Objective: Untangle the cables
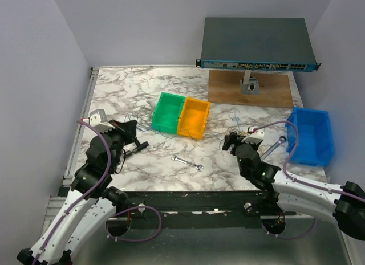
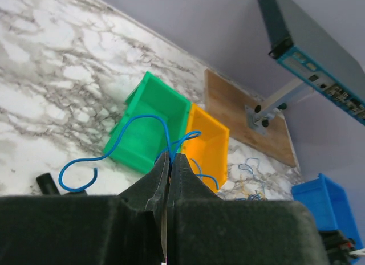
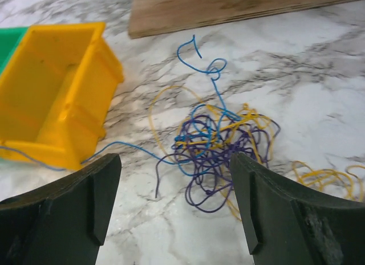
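White arms [image 1: 63, 219], purple hoses [image 1: 137, 240], black-looking joints [image 1: 98, 158]

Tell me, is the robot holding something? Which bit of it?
The left gripper pinches the blue cable mid-length, jaws shut. The right gripper is open, empty.

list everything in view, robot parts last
green bin: 1, green, mid-table
orange bin: 1, orange, against its right side
blue bin: 1, blue, right edge
cable tangle: 1, yellow/blue/purple, right of orange bin
blue cable: 1, blue, before green bin
wrenches: 2, silver, centre front, left of blue bin
board: 1, wood brown, far right
network switch: 1, grey, above board
table: 1, white marble, underneath
left claw: 1, black, shut on blue cable
right claw: 1, black, open over cable tangle
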### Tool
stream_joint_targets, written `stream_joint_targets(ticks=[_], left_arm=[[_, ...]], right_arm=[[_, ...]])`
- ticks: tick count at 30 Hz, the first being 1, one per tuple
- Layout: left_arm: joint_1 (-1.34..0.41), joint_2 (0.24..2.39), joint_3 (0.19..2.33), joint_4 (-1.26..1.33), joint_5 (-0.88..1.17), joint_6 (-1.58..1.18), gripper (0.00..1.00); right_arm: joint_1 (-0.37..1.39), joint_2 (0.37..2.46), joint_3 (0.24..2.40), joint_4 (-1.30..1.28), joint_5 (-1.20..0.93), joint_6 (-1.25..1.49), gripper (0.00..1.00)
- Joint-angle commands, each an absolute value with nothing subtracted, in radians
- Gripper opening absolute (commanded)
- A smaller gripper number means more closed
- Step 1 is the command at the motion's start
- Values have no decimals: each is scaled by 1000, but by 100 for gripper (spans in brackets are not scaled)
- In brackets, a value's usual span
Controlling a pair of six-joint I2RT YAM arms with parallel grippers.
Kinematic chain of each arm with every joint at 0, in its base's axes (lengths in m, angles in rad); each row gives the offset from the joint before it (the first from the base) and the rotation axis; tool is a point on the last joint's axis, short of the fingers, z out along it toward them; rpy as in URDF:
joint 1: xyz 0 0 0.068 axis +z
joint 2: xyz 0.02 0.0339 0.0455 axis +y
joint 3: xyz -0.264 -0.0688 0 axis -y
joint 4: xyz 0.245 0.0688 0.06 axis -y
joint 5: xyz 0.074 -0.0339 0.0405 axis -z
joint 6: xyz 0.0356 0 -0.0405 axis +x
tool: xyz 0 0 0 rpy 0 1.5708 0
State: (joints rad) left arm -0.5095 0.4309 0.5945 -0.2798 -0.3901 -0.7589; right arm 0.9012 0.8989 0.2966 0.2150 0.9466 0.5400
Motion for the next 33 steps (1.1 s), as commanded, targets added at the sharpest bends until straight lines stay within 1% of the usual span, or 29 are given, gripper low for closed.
stream_joint_targets(ticks=[1,4,7,8,10,13,16,17,19,21,23,25,28,31,32,33], left_arm=[[-502,532,777,-383,-320,-678,0],[-496,583,871,-414,-305,-645,0],[-488,611,943,-439,-289,-624,0],[-484,616,961,-448,-292,-615,0],[-474,623,1000,-474,-307,-602,0],[-445,640,1060,-537,-360,-591,0],[-409,656,1114,-594,-419,-587,0],[-395,657,1126,-603,-431,-584,0],[-368,662,1152,-618,-459,-578,0],[-345,660,1179,-642,-517,-577,0],[-327,650,1197,-663,-576,-577,0],[-313,628,1197,-672,-633,-586,0],[-304,587,1172,-686,-721,-625,0],[-302,544,1125,-688,-790,-668,0],[-302,531,1110,-682,-801,-678,0],[-301,520,1086,-659,-779,-671,0]], right_arm=[[900,939,291,381,754,410,87],[898,1040,337,346,803,443,88],[866,1149,397,279,799,498,88],[833,1195,431,224,804,534,88],[741,1268,488,125,748,621,88],[603,1322,501,104,635,675,85],[543,1348,506,97,599,708,81],[531,1361,513,90,593,716,78],[512,1387,533,55,614,750,66],[492,1412,555,4,661,809,60],[465,1421,567,-58,683,860,58],[439,1409,564,-91,710,914,50],[415,1354,543,-176,794,1036,44],[405,1240,494,-202,849,1104,38],[405,1203,473,-200,863,1109,36],[406,1166,457,-176,864,1078,31]])
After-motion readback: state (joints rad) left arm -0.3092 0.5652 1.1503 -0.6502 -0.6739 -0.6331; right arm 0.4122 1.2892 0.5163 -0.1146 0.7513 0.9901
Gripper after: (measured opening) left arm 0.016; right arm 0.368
